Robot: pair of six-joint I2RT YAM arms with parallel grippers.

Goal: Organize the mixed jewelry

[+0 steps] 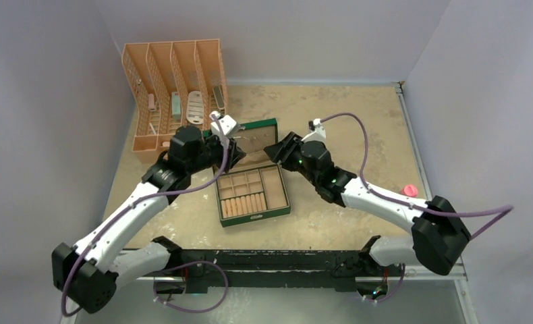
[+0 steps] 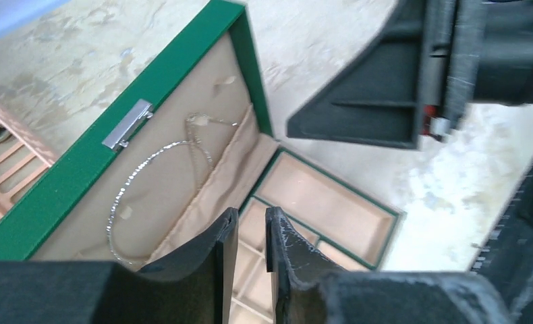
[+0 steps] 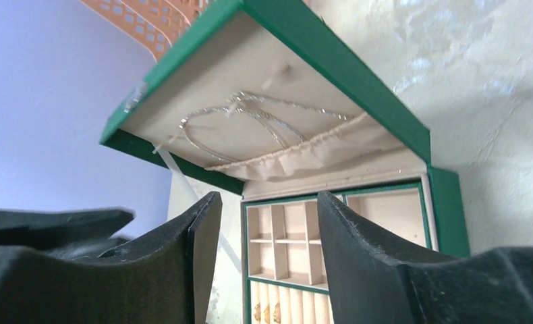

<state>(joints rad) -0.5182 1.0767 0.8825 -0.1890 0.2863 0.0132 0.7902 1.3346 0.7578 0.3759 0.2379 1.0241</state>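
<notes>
Tabletop [image 1: 358, 115] lay open right of green box [image 1: 254, 217]; your left gripper [image 2: 251, 219] stood narrow, right gripper [image 3: 267, 202] wide, both empty by its lid [image 1: 258, 124].

No text, label, brand, number or sign is readable in any view. Green box [image 1: 256, 218]: plain green outside and plain beige lining, unmarked. Metal clasp [image 2: 127, 125] on the lid edge, at about 9 o'clock in the left wrist view: bare silver, too blurred to tell if it carries any engraving.
</notes>
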